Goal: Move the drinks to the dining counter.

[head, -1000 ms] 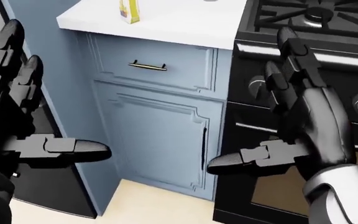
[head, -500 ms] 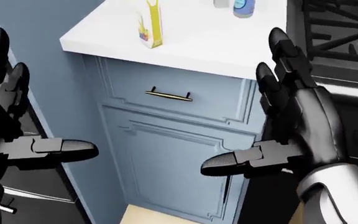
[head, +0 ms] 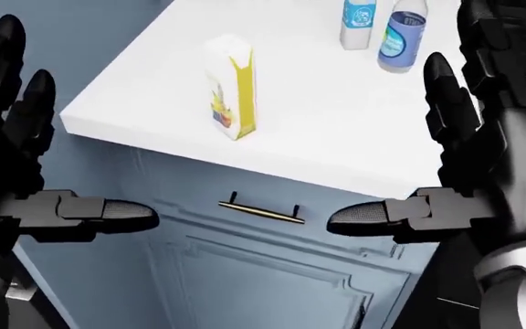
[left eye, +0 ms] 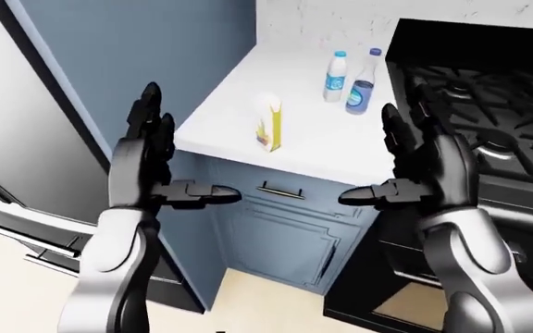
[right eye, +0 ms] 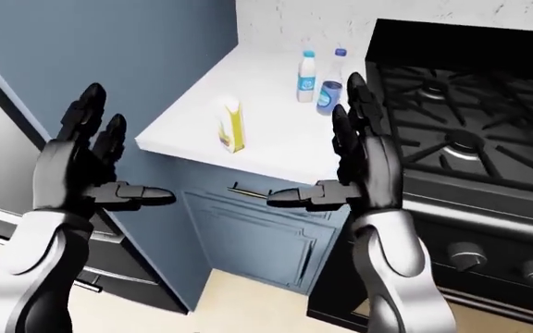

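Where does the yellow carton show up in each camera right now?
Left-eye view: yellow carton at centre, upright near the white counter edge.
Head view: carton upper left of centre.
Right-eye view: carton left of centre.
Shared landmark: brass drawer handle below the carton.

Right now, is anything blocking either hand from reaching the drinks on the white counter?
Nothing visible does. The yellow carton stands alone near the counter edge; the two bottles stand behind it. Both hands, left hand and right hand, hover open short of the edge.
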### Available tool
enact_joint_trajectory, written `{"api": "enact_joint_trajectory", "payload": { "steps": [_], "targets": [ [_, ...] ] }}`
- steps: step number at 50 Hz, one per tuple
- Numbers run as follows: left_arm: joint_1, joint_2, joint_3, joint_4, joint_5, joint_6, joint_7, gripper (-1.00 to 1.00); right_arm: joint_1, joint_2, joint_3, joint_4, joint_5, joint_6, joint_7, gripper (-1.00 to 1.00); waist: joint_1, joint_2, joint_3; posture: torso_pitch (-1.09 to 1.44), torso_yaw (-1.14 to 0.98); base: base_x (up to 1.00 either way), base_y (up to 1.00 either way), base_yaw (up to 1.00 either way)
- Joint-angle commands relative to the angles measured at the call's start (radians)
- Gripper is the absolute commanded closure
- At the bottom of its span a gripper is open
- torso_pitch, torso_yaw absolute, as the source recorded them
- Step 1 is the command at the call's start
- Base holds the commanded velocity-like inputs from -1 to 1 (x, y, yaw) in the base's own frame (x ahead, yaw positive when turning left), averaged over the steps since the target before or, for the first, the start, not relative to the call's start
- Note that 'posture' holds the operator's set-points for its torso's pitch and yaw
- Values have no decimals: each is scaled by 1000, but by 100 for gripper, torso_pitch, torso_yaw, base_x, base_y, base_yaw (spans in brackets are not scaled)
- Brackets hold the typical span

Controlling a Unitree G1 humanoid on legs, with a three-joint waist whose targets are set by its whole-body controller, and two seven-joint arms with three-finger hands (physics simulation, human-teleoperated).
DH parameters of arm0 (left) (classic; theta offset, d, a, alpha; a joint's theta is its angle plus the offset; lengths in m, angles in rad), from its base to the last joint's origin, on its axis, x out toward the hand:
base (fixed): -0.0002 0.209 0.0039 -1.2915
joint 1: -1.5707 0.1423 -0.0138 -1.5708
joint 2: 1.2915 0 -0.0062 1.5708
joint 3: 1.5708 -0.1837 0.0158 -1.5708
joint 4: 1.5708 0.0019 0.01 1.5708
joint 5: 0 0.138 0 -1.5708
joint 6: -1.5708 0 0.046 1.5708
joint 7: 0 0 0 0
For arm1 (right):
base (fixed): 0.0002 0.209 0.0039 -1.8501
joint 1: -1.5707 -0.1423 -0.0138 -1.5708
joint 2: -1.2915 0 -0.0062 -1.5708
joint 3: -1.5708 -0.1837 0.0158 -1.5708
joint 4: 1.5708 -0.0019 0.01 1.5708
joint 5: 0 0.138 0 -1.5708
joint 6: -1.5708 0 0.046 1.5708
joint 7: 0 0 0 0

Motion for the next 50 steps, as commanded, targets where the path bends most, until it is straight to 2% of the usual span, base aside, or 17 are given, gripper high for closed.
{"api": "enact_joint_trajectory", "payload": {
  "steps": [1,4,10,16,18,20,21,23,28,30,33,36,37,39,46,48,50],
  "targets": [
    [-11,4,0,-17,6,-41,-2,-100,-13,-3,-1,-18,4,-39,1,-100,0,-6,-8,0,0,0,0,0],
    [-10,5,6,-34,6,-25,-7,-100,-14,-2,5,-25,1,-41,-7,-100,-2,67,-37,0,0,0,0,0],
    [-5,1,2,-29,10,-35,-8,-100,-12,-3,7,-26,-2,-46,-4,-100,17,92,-64,0,0,0,-17,0],
    [5,-6,-5,-16,15,-56,-12,-100,-9,-2,9,-32,-9,-49,-4,-100,19,57,-56,0,0,0,-23,0],
    [9,-6,-1,-14,14,-60,-14,-100,-6,0,12,-29,-13,-58,-1,-100,19,28,-54,0,0,0,-21,0],
    [11,-4,-1,-15,17,-62,-14,-100,-7,0,15,-24,-17,-61,3,-100,16,-35,-67,0,0,0,-21,0],
    [9,-4,-1,-18,17,-59,-14,-100,-9,-1,16,-25,-18,-58,3,-100,18,-39,-75,0,0,0,-22,0],
    [3,-2,3,-23,15,-51,-13,-100,-11,-1,15,-22,-21,-61,6,-100,12,-7,-31,0,0,0,-12,0],
    [-4,-2,8,-29,5,-43,-4,-100,-21,-3,16,-28,-25,-37,6,-100,5,17,-60,0,0,2,0,0],
    [-10,1,13,-33,0,-34,-3,-100,-23,-5,13,-30,-25,-32,7,-100,4,34,-37,0,0,27,-3,0],
    [-12,8,19,-37,-5,-29,-4,-100,-21,-2,18,-38,-27,-26,8,-100,0,73,-14,0,0,35,-7,0],
    [-7,9,20,-34,-7,-36,-5,-100,-18,1,18,-41,-29,-26,7,-100,-1,133,-28,0,0,36,-7,0],
    [-5,9,19,-32,-7,-39,-5,-100,-18,2,17,-40,-29,-27,7,-100,11,102,-21,0,0,36,-7,0],
    [-6,10,19,-31,-8,-38,-6,-100,-19,2,16,-41,-29,-25,7,-100,8,112,-18,0,0,36,-7,0],
    [-5,10,15,-32,-6,-38,-5,-100,-10,2,12,-29,-30,-46,13,-100,25,56,-28,0,0,36,-11,0],
    [-1,9,14,-30,-4,-45,-6,-100,-8,3,13,-32,-30,-44,12,-100,30,28,-37,0,0,36,-19,0],
    [-3,12,25,-29,-9,-43,-9,-100,-5,6,12,-26,-28,-51,11,-100,28,-32,-56,0,0,31,-21,0]
  ]
}}
